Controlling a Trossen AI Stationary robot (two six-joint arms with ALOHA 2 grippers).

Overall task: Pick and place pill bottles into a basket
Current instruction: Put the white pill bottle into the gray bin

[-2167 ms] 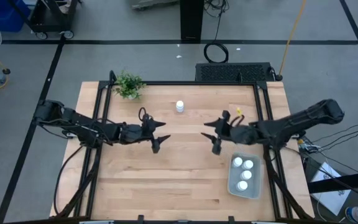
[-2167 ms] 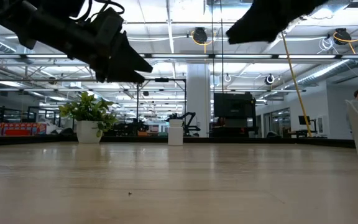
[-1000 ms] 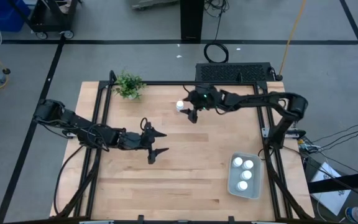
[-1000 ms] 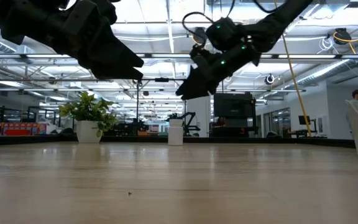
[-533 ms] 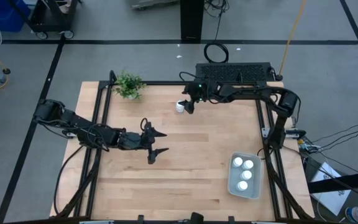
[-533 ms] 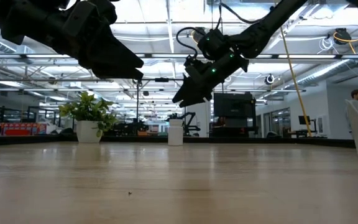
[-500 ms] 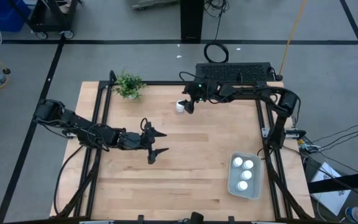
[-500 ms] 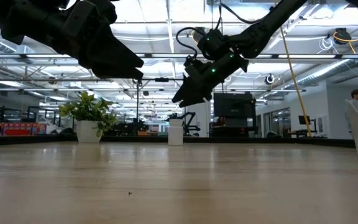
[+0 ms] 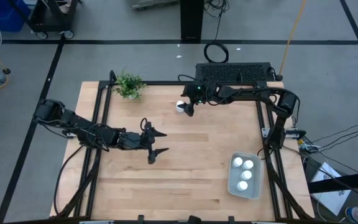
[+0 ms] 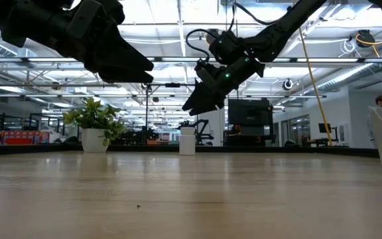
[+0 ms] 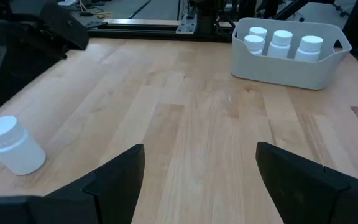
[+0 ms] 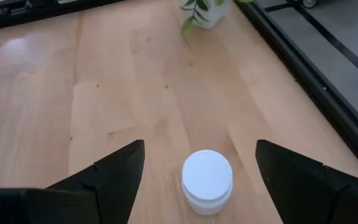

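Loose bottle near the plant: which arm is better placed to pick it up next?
The right. Its end effector hangs open right over the bottle, which stands upright between its fingers' line. The left end effector sits mid-table, well away. Four bottles already stand in the basket.

Both arms are dark, near black, built of slim jointed segments. The left arm [image 9: 86,130] carries a thin black cable looping near its wrist. The right arm [image 9: 253,94] shows small green indicator lights by the wrist and a curled cable. Fingers [image 11: 114,177] are matte black, flat, tapering to angular tips
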